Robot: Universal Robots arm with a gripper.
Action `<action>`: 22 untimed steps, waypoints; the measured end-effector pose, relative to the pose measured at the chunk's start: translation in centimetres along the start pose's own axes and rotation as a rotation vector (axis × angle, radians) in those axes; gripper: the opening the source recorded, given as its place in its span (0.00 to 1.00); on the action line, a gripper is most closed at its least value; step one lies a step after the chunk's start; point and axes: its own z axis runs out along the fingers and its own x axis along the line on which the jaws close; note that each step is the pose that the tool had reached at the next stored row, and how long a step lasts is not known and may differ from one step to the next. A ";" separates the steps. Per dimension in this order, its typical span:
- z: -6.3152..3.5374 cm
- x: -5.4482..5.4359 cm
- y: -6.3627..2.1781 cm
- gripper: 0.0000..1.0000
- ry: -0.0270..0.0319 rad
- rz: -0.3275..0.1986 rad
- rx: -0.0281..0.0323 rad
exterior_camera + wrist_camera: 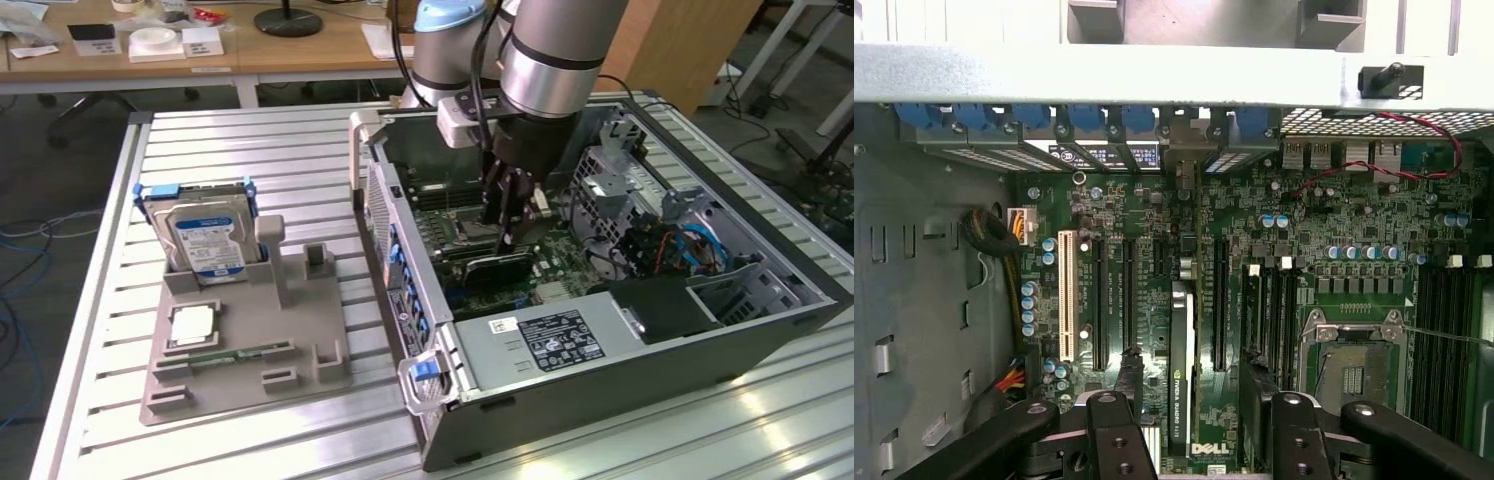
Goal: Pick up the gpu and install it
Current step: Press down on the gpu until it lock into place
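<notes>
Where the gpu (1182, 360) was inspected, it stood on edge in an expansion slot of the motherboard (1324, 230), its labelled upper edge facing up and its bracket end toward the rear slot openings of the case (641, 370). That upright posture is what a slot demands, and I judged the card placed in its slot, though full seating could not be confirmed. The gripper (1199, 425) hung directly over the card with its jaws spread wide. The fingers (1116, 430) stood one on each side of the card's edge, apart from it, gripping nothing. In the exterior view the gripper (514, 225) reached down into the open case just above the gpu (497, 270). The empty processor socket (1354, 365) lay beside the slots. Well apart, at the exterior view's left, a hard drive (207, 245) stood in a grey fixture (254, 350) on the slatted table (267, 150).
</notes>
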 end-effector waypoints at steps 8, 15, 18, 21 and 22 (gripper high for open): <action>0.00 0.0 0.00 0.50 0.0000 0.000 0.0000; 0.00 0.0 0.00 0.20 0.0000 0.000 0.0000; 0.00 0.0 0.00 0.11 0.0000 0.000 0.0000; 0.00 0.0 0.00 0.11 0.0000 0.000 0.0000; 0.00 0.0 0.00 0.11 0.0000 0.000 0.0000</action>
